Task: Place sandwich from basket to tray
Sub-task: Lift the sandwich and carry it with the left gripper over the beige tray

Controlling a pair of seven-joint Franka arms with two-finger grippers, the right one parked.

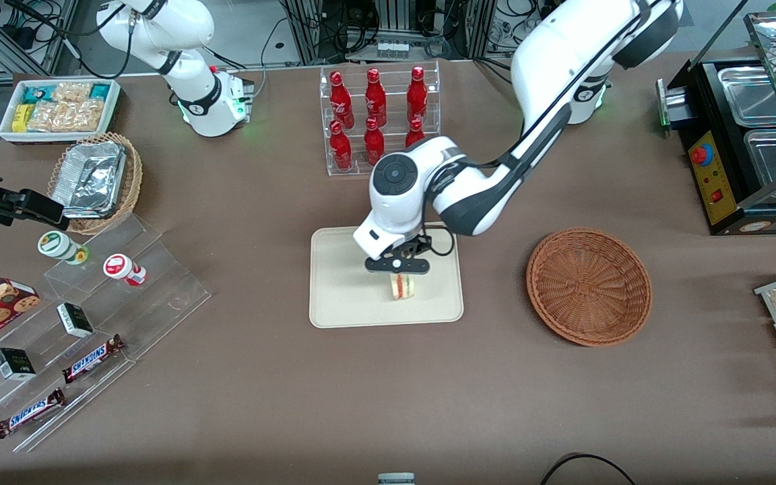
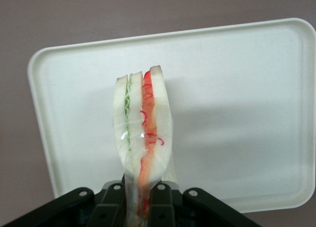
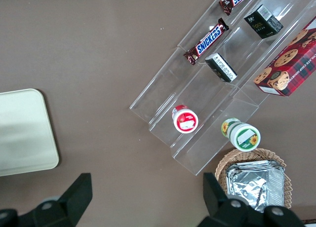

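The left gripper [image 1: 401,273] hangs over the cream tray [image 1: 341,296] and is shut on the sandwich [image 1: 401,287], a clear-wrapped wedge of white bread with red and green layers. In the left wrist view the sandwich [image 2: 142,123] sticks out from between the black fingers [image 2: 163,202], over the tray [image 2: 237,113]. Whether it touches the tray I cannot tell. The reddish-brown wicker basket [image 1: 589,286] is empty and lies on the table beside the tray, toward the working arm's end.
A clear rack of red bottles [image 1: 378,118] stands farther from the front camera than the tray. Toward the parked arm's end are clear stepped shelves with snacks [image 1: 85,316], a tan basket with foil containers [image 1: 95,182] and a white snack box [image 1: 58,108]. A black food warmer [image 1: 745,135] stands at the working arm's end.
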